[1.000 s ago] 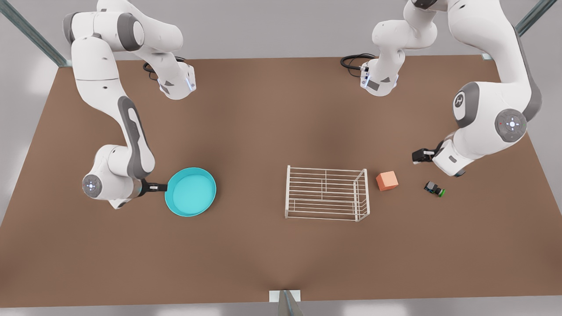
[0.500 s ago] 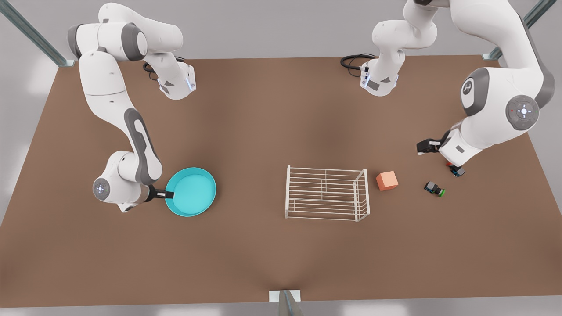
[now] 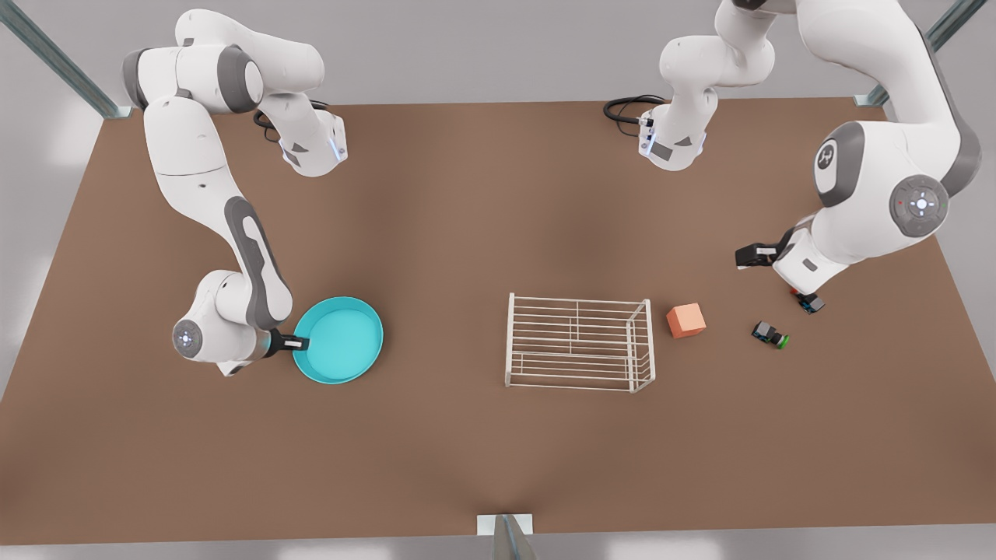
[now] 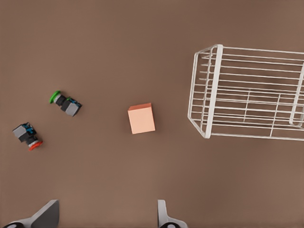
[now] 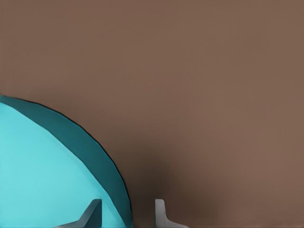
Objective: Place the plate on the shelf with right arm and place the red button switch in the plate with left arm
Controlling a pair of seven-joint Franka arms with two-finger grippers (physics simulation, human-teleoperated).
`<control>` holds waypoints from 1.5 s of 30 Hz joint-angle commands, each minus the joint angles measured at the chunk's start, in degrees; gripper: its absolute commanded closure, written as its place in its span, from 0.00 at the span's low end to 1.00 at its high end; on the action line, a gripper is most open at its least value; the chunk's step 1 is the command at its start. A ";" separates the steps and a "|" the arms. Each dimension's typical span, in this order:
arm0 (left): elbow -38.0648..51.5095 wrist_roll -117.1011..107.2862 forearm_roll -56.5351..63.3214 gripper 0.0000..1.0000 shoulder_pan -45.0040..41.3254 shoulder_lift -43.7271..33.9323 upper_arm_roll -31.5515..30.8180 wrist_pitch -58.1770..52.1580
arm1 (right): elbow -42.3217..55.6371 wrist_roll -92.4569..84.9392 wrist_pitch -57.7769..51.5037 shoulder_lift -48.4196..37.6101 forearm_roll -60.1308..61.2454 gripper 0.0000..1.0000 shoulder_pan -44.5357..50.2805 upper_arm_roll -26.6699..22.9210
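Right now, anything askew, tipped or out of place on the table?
Both switches lie on their sides: the red button switch and the green-capped switch. The shelf and plate sit flat; the right gripper straddles the plate's rim, open.

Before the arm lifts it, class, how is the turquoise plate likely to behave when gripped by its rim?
The plate looks rigid, so it probably will not flex. Held at one edge by the right gripper, whose fingers straddle the raised rim, it may sag or swing. Its smooth surface could slip unless clamped firmly.
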 commanded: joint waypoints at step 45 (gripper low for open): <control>-1.82 -2.23 2.97 0.00 0.91 2.00 0.58 6.32 | 7.06 -5.19 -23.99 -10.95 7.89 0.79 -0.09 2.47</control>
